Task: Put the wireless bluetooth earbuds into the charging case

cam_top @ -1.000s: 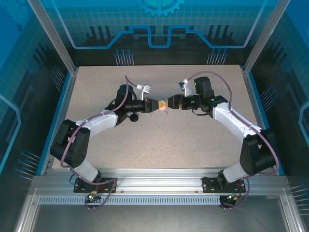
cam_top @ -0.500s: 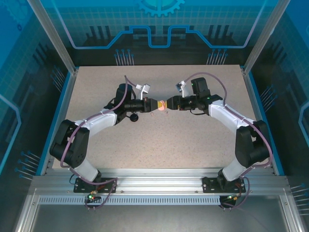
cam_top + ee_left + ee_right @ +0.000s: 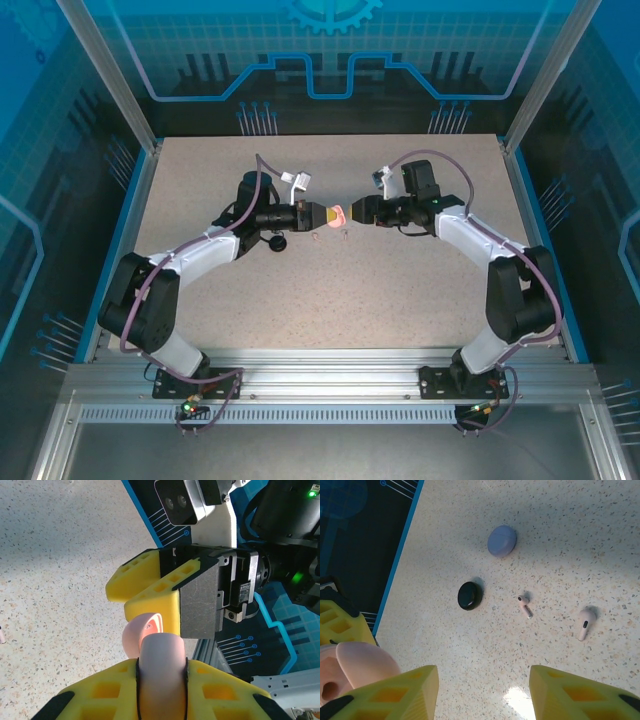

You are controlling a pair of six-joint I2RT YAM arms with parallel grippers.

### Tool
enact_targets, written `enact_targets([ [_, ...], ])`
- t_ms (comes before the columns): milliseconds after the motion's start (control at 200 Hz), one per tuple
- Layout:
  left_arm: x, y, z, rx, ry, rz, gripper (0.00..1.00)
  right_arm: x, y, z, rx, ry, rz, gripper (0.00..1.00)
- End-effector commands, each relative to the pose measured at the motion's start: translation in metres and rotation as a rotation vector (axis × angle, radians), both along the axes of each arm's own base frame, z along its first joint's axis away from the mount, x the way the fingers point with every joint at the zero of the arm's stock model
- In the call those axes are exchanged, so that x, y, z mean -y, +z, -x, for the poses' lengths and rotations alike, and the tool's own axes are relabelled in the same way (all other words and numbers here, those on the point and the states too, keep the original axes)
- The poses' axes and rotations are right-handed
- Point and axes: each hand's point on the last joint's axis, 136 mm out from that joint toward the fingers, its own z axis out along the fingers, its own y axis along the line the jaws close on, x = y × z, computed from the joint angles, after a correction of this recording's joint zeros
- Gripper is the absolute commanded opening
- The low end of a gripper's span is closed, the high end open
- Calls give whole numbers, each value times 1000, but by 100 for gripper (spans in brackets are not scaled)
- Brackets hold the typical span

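Pink case (image 3: 156, 652) clamped by left gripper (image 3: 161, 685), right gripper (image 3: 483, 682) spread empty, earbuds (image 3: 584, 623) on table (image 3: 570, 535) beyond

We see only part of the pink case (image 3: 159, 680): the left gripper (image 3: 160, 664) covers its sides, and the picture's bottom edge cuts it off.
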Motion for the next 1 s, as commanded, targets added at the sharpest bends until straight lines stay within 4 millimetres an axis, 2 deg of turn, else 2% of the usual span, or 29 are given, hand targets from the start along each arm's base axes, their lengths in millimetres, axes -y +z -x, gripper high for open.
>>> enact_targets([
  [0,3,17,2,74,-32,17,0,0,30,12,49,30,-45,50],
  [205,4,17,0,74,-29,17,0,-7,50,29,90,71,-46,46],
  [400,5,20,0,79,-32,19,0,-17,55,34,95,95,-48,44],
  [615,4,23,0,83,-29,20,0,-26,46,34,82,117,-25,42],
  [865,4,28,1,95,-34,27,0,-25,28,32,50,104,3,38],
  [995,4,28,2,93,-39,27,0,-25,25,30,42,100,3,37],
])
